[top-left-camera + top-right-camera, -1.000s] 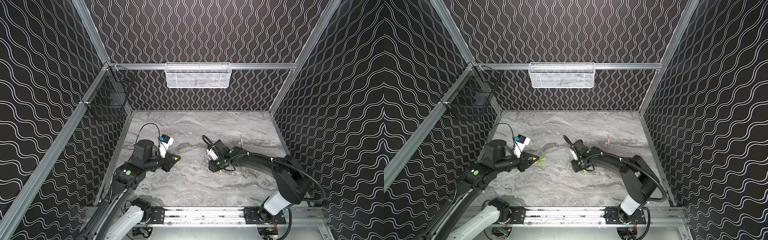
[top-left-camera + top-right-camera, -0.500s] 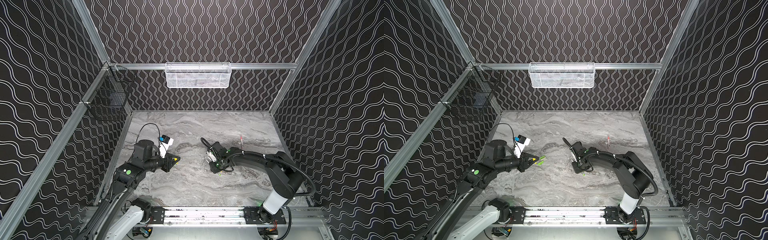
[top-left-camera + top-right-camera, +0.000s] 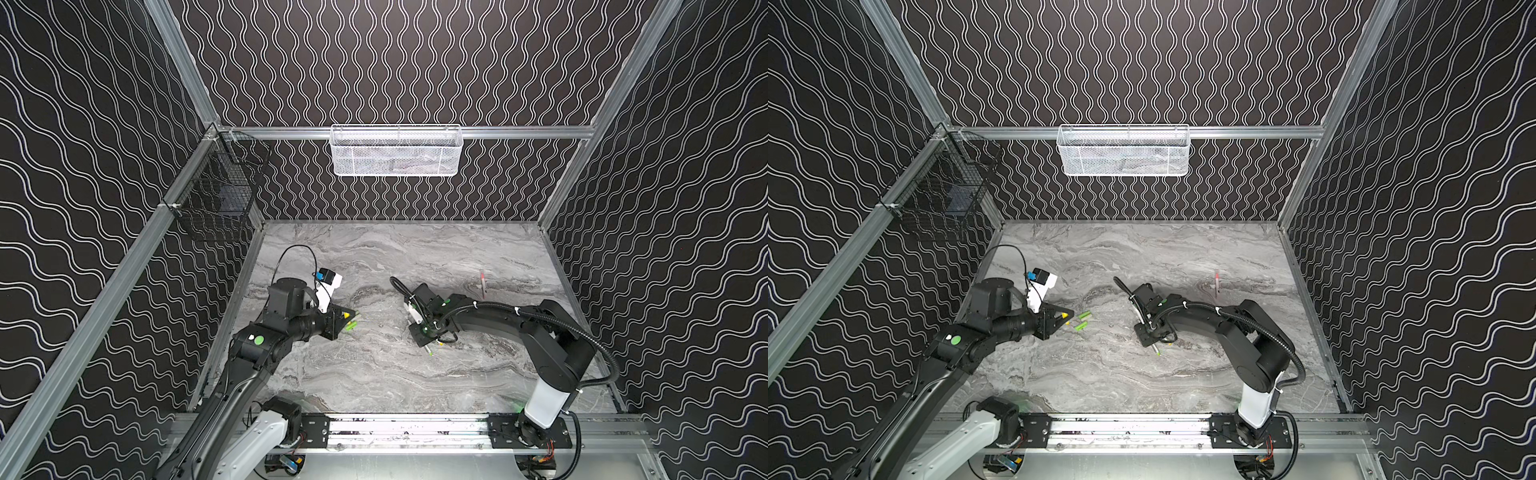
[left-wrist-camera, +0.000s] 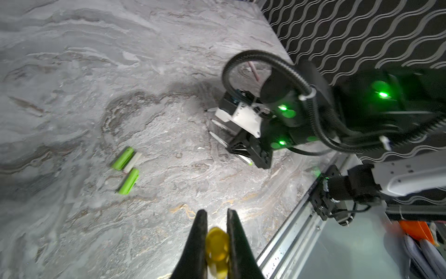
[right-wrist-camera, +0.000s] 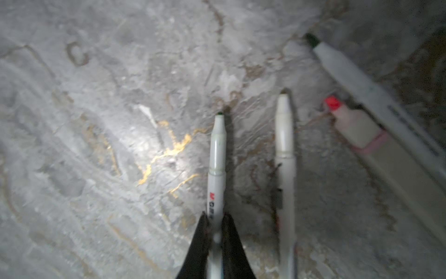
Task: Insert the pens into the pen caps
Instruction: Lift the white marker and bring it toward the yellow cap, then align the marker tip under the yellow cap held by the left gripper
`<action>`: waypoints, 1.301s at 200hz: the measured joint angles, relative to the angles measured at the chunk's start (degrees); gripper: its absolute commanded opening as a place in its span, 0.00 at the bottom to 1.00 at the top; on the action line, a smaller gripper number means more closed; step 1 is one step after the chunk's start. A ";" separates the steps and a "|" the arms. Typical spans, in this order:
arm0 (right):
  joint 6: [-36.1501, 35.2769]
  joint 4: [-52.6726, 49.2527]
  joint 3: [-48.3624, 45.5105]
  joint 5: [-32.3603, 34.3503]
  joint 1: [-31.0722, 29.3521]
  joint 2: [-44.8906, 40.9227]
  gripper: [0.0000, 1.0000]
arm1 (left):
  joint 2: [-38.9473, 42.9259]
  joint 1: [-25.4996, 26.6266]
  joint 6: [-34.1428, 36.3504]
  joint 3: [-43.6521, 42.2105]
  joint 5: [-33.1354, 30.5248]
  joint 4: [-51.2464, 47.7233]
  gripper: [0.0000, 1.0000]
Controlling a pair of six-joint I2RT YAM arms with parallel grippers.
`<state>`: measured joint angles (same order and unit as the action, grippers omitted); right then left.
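In the left wrist view my left gripper (image 4: 215, 213) is shut on a yellow pen cap (image 4: 217, 246), held well above the table. Two lime green pen caps (image 4: 123, 158) (image 4: 129, 181) lie ahead of it with a pale cap (image 4: 133, 161) between them. The right wrist view has my right gripper (image 5: 216, 217) shut on the barrel of a white pen (image 5: 217, 149) with a dark green tip. That pen lies low over the table. Beside it lie a second white pen (image 5: 284, 135), a red-tipped pink pen (image 5: 357, 130) and a dark-tipped pen (image 5: 350, 72). In a top view the grippers (image 3: 1069, 318) (image 3: 1148, 336) are well apart.
A thin pink-ended pen (image 3: 482, 284) lies alone on the marble table (image 3: 374, 374) at the back right. A white mesh basket (image 3: 395, 151) hangs on the back wall and a black wire basket (image 3: 216, 199) on the left wall. A metal rail (image 3: 407, 430) runs along the front edge.
My right gripper has closed on the white pen, and its arm has shifted slightly. The left arm and its yellow cap have also shifted slightly.
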<state>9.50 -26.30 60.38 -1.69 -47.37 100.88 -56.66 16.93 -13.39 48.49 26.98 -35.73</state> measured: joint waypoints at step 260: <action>-5.42 38.10 -13.22 -26.01 -10.01 -23.58 0.10 | 1.46 -8.28 -13.66 -8.26 33.83 25.77 0.00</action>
<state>4.08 11.79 47.16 -27.70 -57.39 77.30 -55.20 8.64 -27.05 40.23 60.82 -9.96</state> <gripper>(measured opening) 0.110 0.126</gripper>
